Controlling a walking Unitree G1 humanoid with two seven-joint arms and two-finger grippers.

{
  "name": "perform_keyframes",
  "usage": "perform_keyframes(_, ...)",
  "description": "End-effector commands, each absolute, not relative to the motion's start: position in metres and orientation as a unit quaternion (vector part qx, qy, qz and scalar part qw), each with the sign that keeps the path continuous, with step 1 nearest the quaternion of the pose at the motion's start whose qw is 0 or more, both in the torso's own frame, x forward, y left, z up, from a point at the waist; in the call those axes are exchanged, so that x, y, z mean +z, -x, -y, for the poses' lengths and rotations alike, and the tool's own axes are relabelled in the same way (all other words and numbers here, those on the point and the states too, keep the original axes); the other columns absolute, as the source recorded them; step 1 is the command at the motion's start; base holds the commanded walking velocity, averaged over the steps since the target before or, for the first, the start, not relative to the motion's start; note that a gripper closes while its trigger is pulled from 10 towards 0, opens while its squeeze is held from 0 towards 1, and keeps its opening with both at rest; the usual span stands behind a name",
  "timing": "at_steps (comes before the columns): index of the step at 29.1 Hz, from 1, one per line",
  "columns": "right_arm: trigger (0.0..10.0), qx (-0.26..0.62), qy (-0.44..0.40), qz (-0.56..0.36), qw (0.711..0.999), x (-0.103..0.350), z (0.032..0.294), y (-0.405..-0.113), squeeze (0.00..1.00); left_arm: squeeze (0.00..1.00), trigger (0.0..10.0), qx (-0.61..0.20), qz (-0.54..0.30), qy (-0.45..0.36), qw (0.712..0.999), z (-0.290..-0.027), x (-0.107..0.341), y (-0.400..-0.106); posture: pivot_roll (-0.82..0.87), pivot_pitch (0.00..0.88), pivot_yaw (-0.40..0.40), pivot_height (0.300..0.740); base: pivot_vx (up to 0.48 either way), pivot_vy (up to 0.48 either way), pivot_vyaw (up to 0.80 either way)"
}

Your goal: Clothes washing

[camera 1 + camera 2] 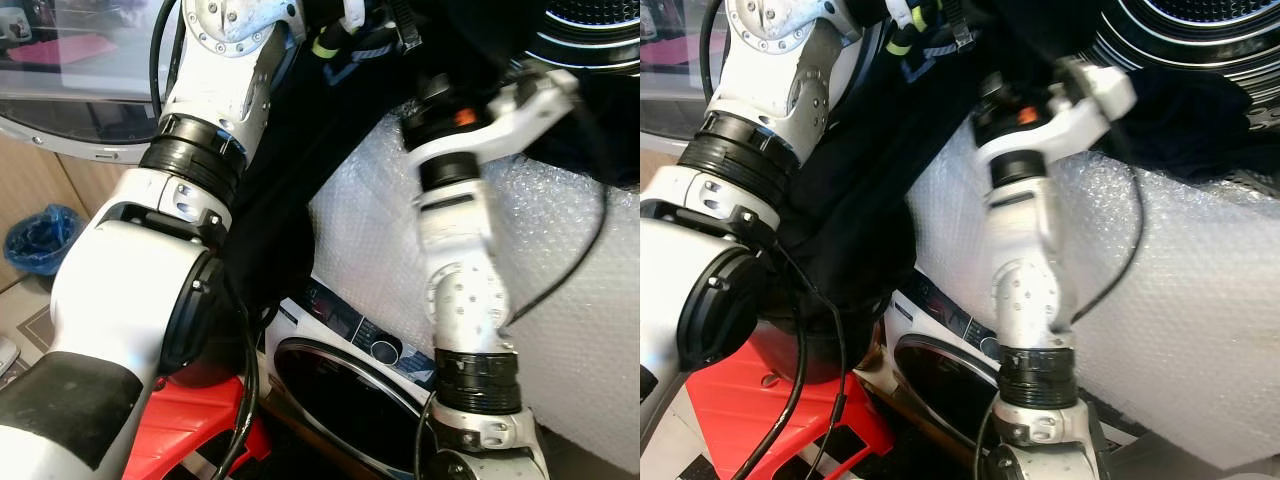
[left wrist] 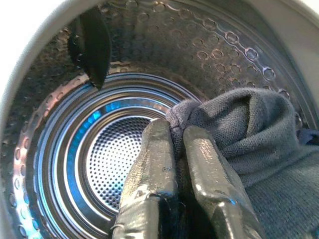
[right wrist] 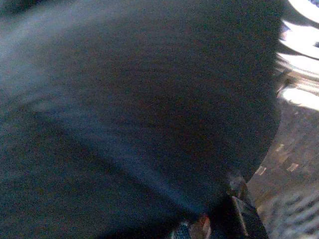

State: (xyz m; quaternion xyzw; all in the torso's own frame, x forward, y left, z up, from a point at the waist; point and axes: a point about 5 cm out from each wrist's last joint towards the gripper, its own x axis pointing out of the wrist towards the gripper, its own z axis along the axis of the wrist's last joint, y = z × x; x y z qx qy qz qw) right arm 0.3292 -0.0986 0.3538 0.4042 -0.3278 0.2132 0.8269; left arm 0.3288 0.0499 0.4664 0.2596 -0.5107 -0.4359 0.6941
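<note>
dark garment (image 2: 249,134) pinched between closed fingers (image 2: 154,164) of left gripper (image 2: 174,134) inside drum (image 2: 119,149)

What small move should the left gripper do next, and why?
Probably push a little deeper and then open: the left gripper is shut on the grey garment just inside the drum, and much cloth hangs at the rim.

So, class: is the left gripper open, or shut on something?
Shut: the left gripper pinches a fold of the grey garment at the drum's mouth.
</note>
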Motion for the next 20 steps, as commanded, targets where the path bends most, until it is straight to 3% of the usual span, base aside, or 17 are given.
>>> perform_keyframes(1, 0.0, 0.174, -0.419, 0.398, 0.797, 0.378, 0.128, -0.319, 0.0, 0.0, 10.0, -0.432, 0.522, -0.255, 0.69, -0.052, 0.471, -0.324, 0.29, 0.101, -0.138, 0.74, 0.0, 0.0, 0.0)
perform_keyframes(6, 0.0, 0.056, -0.423, 0.442, 0.789, 0.395, 0.18, -0.324, 0.0, 0.0, 10.0, -0.448, 0.505, -0.233, 0.7, -0.06, 0.463, -0.322, 0.29, 0.107, -0.134, 0.74, 0.0, 0.0, 0.0)
perform_keyframes(9, 0.0, 0.02, -0.406, 0.465, 0.786, 0.405, 0.198, -0.323, 0.0, 0.0, 10.0, -0.456, 0.495, -0.223, 0.705, -0.062, 0.457, -0.319, 0.28, 0.11, -0.133, 0.74, 0.0, 0.0, 0.0)
perform_keyframes(12, 0.0, -0.018, -0.353, 0.498, 0.792, 0.421, 0.209, -0.319, 0.0, 0.0, 10.0, -0.471, 0.46, -0.23, 0.717, -0.068, 0.436, -0.319, 0.28, 0.11, -0.133, 0.74, 0.0, 0.0, 0.0)
perform_keyframes(17, 0.0, -0.045, -0.245, 0.531, 0.81, 0.437, 0.202, -0.315, 0.0, 0.0, 10.0, -0.473, 0.406, -0.26, 0.738, -0.069, 0.407, -0.325, 0.28, 0.117, -0.136, 0.74, 0.0, 0.0, 0.0)
perform_keyframes(18, 0.0, -0.039, -0.217, 0.54, 0.812, 0.44, 0.197, -0.314, 0.0, 1.0, 10.0, -0.467, 0.398, -0.258, 0.746, -0.07, 0.404, -0.327, 0.28, 0.117, -0.136, 0.74, 0.0, 0.0, 0.0)
perform_keyframes(19, 0.0, -0.034, -0.164, 0.543, 0.823, 0.442, 0.189, -0.314, 0.0, 1.0, 10.0, -0.457, 0.387, -0.245, 0.763, -0.076, 0.402, -0.329, 0.28, 0.117, -0.136, 0.74, 0.0, 0.0, 0.0)
perform_keyframes(20, 0.0, -0.034, -0.164, 0.543, 0.823, 0.442, 0.189, -0.314, 0.0, 1.0, 10.0, -0.457, 0.387, -0.245, 0.763, -0.076, 0.402, -0.329, 0.28, 0.117, -0.136, 0.74, 0.0, 0.0, 0.0)
